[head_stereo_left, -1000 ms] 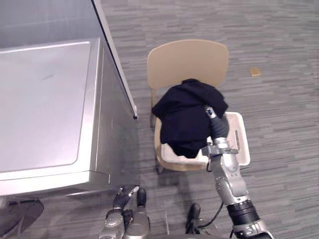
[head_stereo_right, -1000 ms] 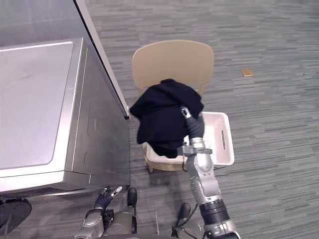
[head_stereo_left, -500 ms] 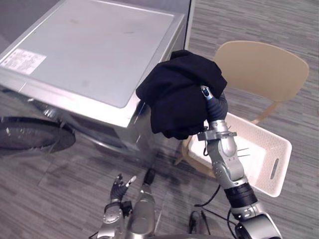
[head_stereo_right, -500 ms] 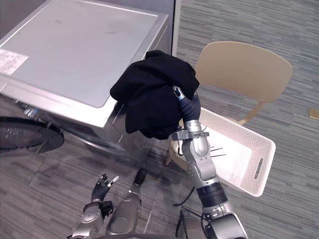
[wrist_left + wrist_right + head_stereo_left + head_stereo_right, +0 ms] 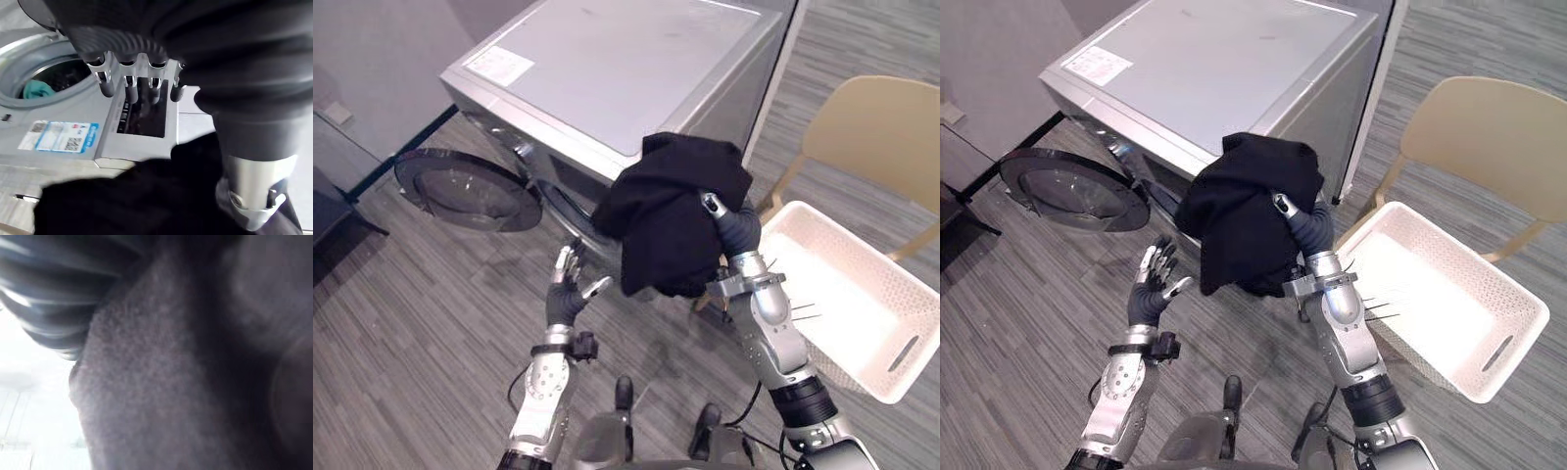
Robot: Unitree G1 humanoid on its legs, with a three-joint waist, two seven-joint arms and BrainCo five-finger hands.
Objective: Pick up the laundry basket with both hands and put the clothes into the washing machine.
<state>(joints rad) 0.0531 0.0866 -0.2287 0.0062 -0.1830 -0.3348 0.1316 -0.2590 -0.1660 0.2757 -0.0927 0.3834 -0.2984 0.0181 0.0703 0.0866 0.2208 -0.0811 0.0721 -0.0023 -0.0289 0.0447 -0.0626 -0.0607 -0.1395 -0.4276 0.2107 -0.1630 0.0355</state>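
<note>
Lower bunched black garment (image 5: pixel 666 220), seemingly draped over right hand (image 5: pixel 736 231) (grip untellable), into silver washing machine (image 5: pixel 636 59); bring splayed left hand (image 5: pixel 566 294) in to help.

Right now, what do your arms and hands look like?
The right arm is silver-grey metal with a black band around it. The left hand has silver fingers with dark tips. Dark ribbed covers wrap both wrists.
</note>
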